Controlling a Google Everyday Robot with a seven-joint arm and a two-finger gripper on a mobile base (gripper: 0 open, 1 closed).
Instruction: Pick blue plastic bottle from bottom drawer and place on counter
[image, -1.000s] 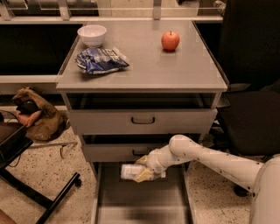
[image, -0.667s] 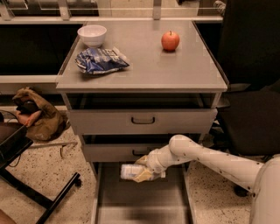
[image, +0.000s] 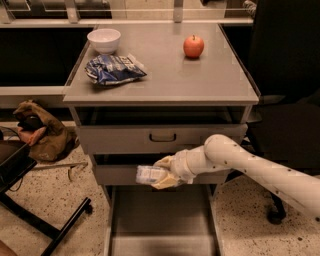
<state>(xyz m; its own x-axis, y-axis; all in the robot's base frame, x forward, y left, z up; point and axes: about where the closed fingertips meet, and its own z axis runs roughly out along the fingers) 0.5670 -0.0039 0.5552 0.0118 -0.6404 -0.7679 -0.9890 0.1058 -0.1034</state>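
Camera view, the only one I've got: gripper (image: 162, 173) is out in front of the cabinet, just above the back end of the bottom drawer (image: 162, 222) and level w/ the front of the middle drawer (image: 120, 175). Its fingers are closed round the blue plastic bottle (image: 146, 174), which lies sideways in the grip, its free end pointing to the left of the picture. Bottle is off the drawer floor, held in the air, well below the counter (image: 200, 80). The bottom drawer is pulled out toward me, grey floor showing. The white arm (image: 260, 170) comes in from lower right.

On the counter, a white bowl (image: 104, 40) at back left, a blue-and-white snack bag (image: 114, 69) just in front of it, and a red apple (image: 193, 46) back right, well apart from both. Top drawer (image: 162, 136) is shut, w/ a dark handle at centre.

On the floor left of the cabinet there's a brown bag (image: 42, 132) and a black chair base (image: 47, 222).
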